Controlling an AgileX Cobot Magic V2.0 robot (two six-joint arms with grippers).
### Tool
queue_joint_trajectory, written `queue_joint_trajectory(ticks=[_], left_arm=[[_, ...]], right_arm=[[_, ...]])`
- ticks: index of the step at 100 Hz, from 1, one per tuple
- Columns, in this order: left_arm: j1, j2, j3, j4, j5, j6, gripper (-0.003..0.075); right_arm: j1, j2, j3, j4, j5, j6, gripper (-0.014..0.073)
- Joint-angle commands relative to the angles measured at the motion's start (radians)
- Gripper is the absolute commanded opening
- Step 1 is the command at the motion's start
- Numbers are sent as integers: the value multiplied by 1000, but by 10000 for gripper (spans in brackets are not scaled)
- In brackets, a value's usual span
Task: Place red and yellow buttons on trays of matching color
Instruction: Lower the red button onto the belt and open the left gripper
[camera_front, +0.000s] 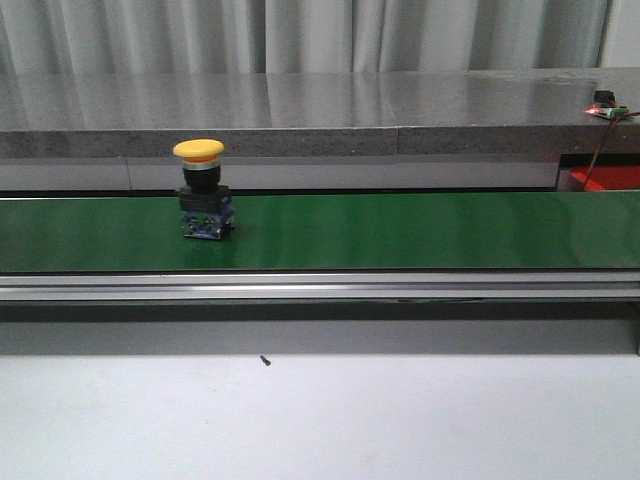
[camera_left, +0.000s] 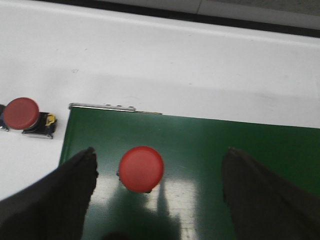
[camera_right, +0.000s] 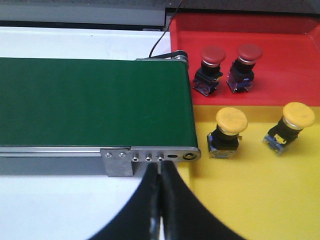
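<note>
A yellow button (camera_front: 201, 189) stands upright on the green belt (camera_front: 400, 230) in the front view; neither arm shows there. In the left wrist view a red button (camera_left: 141, 168) sits on the belt between my open left gripper's (camera_left: 159, 156) fingers, nearer one of them and untouched. Another red button (camera_left: 23, 116) rests on the white table off the belt's end. In the right wrist view my right gripper (camera_right: 160, 169) is shut and empty in front of the belt's end bracket. The red tray (camera_right: 285, 55) holds two red buttons (camera_right: 227, 64); the yellow tray (camera_right: 270, 200) holds two yellow buttons (camera_right: 227, 131).
The belt's metal end bracket (camera_right: 150, 156) with a roller lies just ahead of my right fingers. A grey raised ledge (camera_front: 320, 110) runs behind the belt, and an aluminium rail (camera_front: 320, 288) lines its near side. A small black speck (camera_front: 265, 360) lies on the white table.
</note>
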Motion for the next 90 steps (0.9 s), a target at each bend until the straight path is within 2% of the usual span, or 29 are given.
queue_joint_trajectory(ticks=[1, 27, 44, 90], left_arm=[[-52, -77, -24, -24, -26, 2, 399], [-184, -190, 81, -24, -43, 2, -22], [-221, -274, 194, -26, -70, 2, -20], [-221, -574, 539, -45, -227, 2, -20]], right_arm=[[1, 0, -29, -3, -65, -8, -59], [1, 0, -29, -3, -65, -8, -59], [1, 0, -29, -3, -65, -8, -59], [1, 0, -29, -3, -65, -8, -59]])
